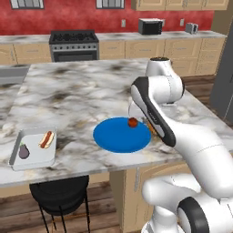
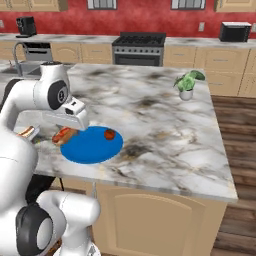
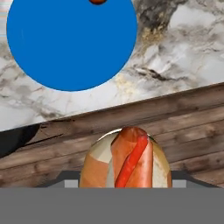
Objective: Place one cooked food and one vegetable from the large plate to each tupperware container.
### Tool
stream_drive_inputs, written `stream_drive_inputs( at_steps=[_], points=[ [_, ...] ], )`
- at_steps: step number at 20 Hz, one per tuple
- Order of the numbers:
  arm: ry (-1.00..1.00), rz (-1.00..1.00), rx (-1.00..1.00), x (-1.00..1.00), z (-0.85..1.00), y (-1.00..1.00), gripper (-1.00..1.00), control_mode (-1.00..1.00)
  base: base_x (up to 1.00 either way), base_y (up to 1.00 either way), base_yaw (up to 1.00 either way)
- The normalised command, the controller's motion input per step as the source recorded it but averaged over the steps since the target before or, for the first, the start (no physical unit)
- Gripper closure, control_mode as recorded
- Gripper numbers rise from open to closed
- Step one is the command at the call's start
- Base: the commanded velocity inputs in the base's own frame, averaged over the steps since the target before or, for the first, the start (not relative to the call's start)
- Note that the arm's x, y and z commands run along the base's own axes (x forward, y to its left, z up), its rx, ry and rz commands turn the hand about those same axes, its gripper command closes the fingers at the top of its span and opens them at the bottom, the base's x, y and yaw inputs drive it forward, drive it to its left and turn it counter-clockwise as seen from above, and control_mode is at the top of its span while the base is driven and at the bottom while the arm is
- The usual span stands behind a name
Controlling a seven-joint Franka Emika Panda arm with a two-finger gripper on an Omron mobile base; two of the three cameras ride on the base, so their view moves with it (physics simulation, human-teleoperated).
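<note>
Hand view: hand (image 3: 124,181) closed on a hot dog (image 3: 127,159), lifted off the blue plate (image 3: 65,43). Left base view: light grey tray (image 1: 34,148) sits near the bench's (image 1: 68,91) front edge, containing a second hot dog (image 1: 46,139) beside an eggplant (image 1: 23,151). A tomato (image 1: 132,122) remains on the plate.

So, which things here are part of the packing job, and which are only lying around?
Job: large plate, tomato on it, hot dog in the gripper, light grey tray holding eggplant and a second hot dog.
Around: potted plant, stove, microwave.
</note>
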Motion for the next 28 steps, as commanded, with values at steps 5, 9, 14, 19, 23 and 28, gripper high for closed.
stream_drive_inputs(
  at_steps=[5,9,14,19,23,28],
  points=[
    [0.0,0.0,0.0,0.0,0.0,0.0,1.0,1.0,-0.95,1.0,0.0],
    [0.0,0.0,0.0,0.0,0.0,0.0,1.0,1.0,-0.84,1.0,0.01],
    [0.0,0.0,0.0,0.0,0.0,0.0,1.0,1.0,-0.15,1.0,0.0],
    [0.0,0.0,0.0,0.0,0.0,0.0,1.0,1.0,0.04,1.0,0.0],
    [0.0,0.0,0.0,0.0,0.0,0.0,1.0,1.0,0.03,1.0,0.0],
    [0.0,0.0,0.0,0.0,0.0,0.0,1.0,1.0,0.01,1.0,0.0]
  ],
)
